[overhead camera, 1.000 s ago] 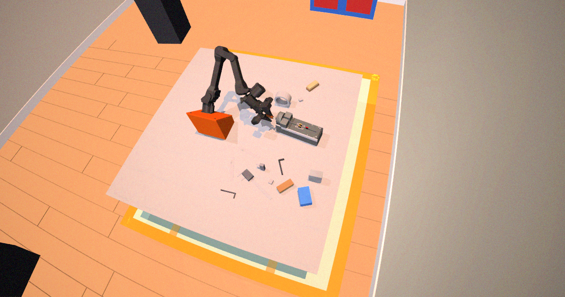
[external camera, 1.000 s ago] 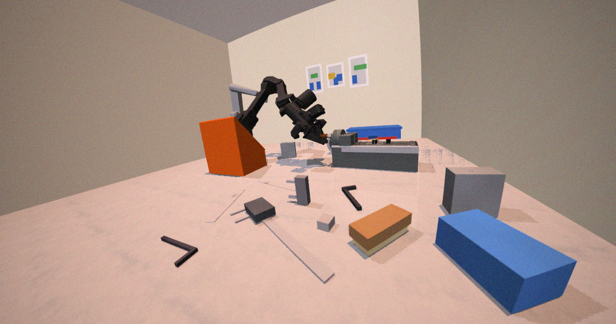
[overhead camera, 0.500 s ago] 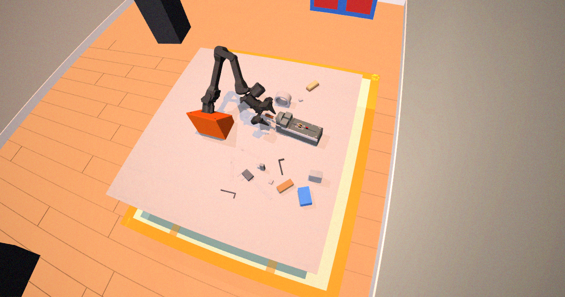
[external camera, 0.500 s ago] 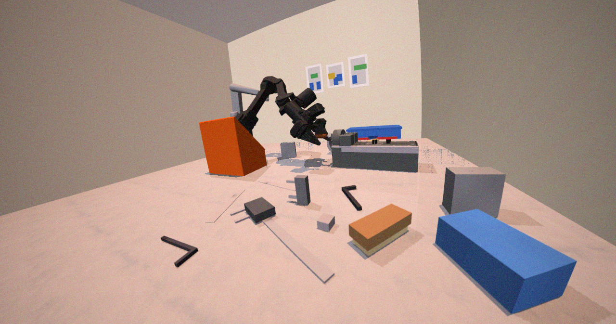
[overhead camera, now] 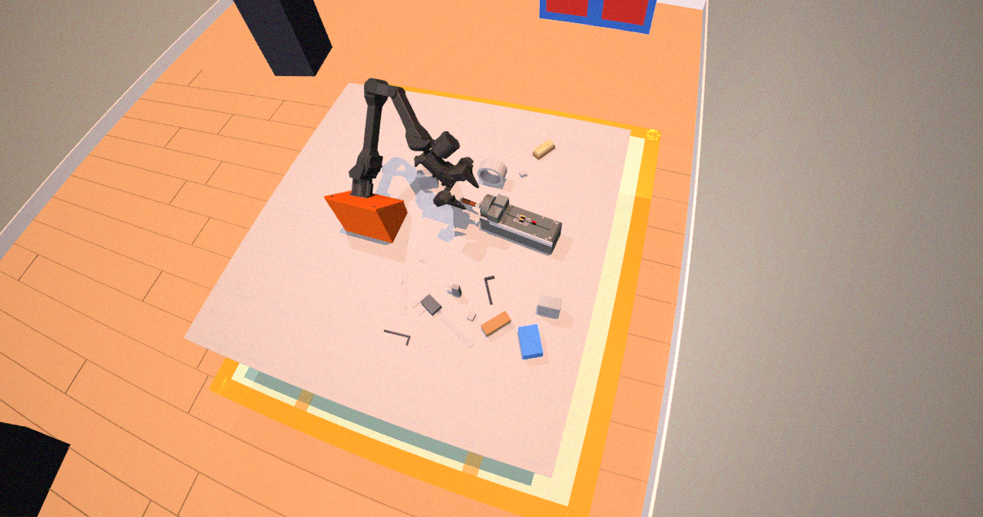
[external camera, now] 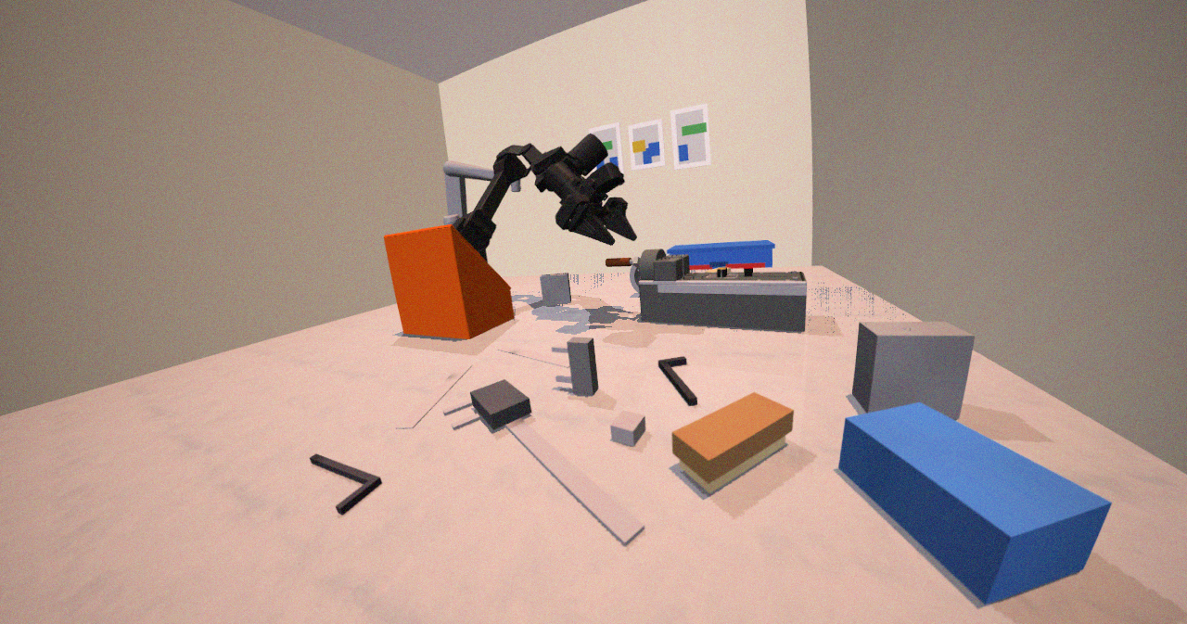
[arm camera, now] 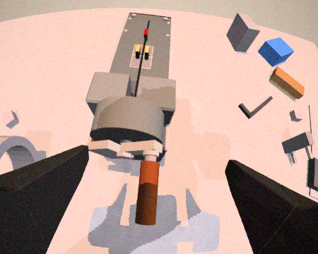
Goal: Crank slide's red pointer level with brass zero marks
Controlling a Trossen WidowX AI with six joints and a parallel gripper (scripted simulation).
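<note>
Top view: on the pale, faintly mottled desk (overhead camera: 275, 293) (external camera: 207, 471) (arm camera: 53, 67) sits a long, boxy grey machine (overhead camera: 515, 233) (external camera: 721, 306) (arm camera: 160, 42), with a rounded housing at its crank end. The gripper (overhead camera: 471, 196) (external camera: 624, 241) (arm camera: 160, 160), black and pointed, is spread at that end, by the handle (overhead camera: 468, 201) (external camera: 617, 261) (arm camera: 147, 194). A smooth grey ring (overhead camera: 482, 173) (arm camera: 19, 141) stands near the machine.

Exterior view: the fingertips are above the handle, apart from it. In the foreground are a matte blue block (external camera: 954, 471) and a two-layered block (external camera: 734, 431), orange over pale yellow.

Wrist view: the gripper is wide open and holds nothing; the brown cylindrical handle shows between its tapered fingers, touching neither. The small red pointer (arm camera: 145, 32) lies along the dark slot, beyond the two brass marks (arm camera: 142, 51) on the side away from the crank, so not level with them.
</note>
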